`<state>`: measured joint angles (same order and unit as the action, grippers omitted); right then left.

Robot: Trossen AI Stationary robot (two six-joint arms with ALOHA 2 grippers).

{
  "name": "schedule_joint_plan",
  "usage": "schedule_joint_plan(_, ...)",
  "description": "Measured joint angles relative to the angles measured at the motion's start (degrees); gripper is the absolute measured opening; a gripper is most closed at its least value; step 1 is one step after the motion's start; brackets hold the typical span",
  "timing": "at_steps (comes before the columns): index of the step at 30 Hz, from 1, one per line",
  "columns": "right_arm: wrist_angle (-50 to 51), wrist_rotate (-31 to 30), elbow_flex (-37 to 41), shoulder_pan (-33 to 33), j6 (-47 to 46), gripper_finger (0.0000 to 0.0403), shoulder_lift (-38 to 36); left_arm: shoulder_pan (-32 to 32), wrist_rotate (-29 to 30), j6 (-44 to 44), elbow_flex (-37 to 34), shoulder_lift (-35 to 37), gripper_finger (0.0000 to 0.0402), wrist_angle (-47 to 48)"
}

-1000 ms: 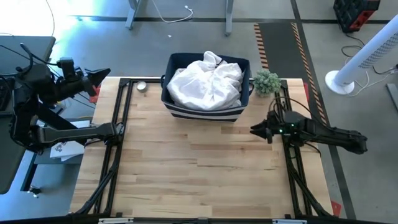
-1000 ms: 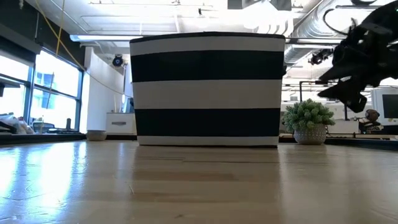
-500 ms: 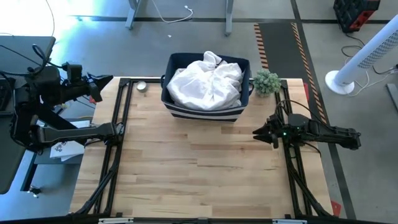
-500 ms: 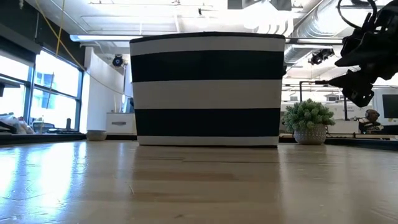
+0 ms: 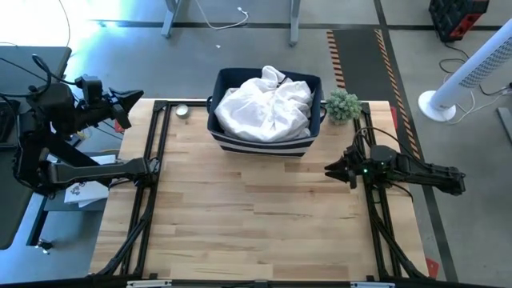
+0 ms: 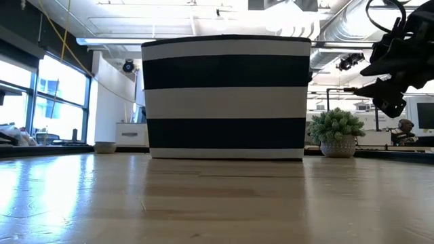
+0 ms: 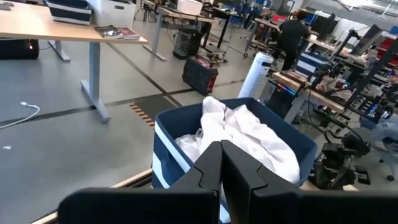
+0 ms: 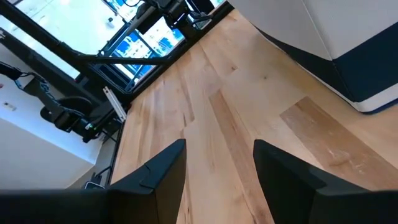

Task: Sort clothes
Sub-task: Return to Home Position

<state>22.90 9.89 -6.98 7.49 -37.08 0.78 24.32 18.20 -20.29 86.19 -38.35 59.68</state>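
The crumpled white fabric clothes (image 5: 268, 104) lie heaped in the soft-walled navy fabric bin with white stripes (image 5: 264, 145), at the far centre of the pale wooden plank desk (image 5: 256, 216). Their loose folds mound above the rim. Every garment in view is inside the bin, so sorting is still to be done. The left hand (image 5: 134, 98) hangs beyond the far left corner, fingers pressed together, empty. The right hand (image 5: 330, 169) hovers at the right edge, fingers apart, empty, consistent with parking.

Nothing legible in any view.
The striped bin (image 6: 226, 95) bears plain bands only, and the papers (image 7: 118, 32) on a far desk and a distant screen (image 6: 425, 114) are too small to read.
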Motion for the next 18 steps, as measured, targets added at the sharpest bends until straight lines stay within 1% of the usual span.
schedule_joint_plan(6, 0.0, 0.0, 0.0, 0.0, 0.0, 0.0184, 0.0, 0.0, 0.9, -0.5, 0.0, -0.2, 0.0001, 0.0)
schedule_joint_plan(8, -0.2, -1.2, 0.0, 0.0, 1.4, 0.0184, 0.0, 0.0, 1.6, -0.5, 0.0, -0.2, 0.0001, 0.0)
schedule_joint_plan(11, -0.2, -6.2, 0.0, 0.0, 12.2, 0.0184, 0.0, 0.0, 2.5, -0.5, 0.0, -0.2, 0.0001, 0.0)
schedule_joint_plan(14, -1.6, -7.7, 0.0, 0.0, 25.2, 0.0184, -0.1, 0.0, 2.4, -0.5, 0.0, -0.2, 0.0001, 0.0)
schedule_joint_plan(16, -2.3, -5.0, 0.0, 0.0, 33.3, 0.0184, -0.1, 0.0, 2.5, -0.6, 0.0, -0.2, 0.0001, 0.0)
schedule_joint_plan(18, -3.0, 1.1, 0.0, 0.0, 39.3, 0.0184, -0.1, 0.0, 2.5, -0.6, 0.0, -0.2, 0.0001, 0.0)
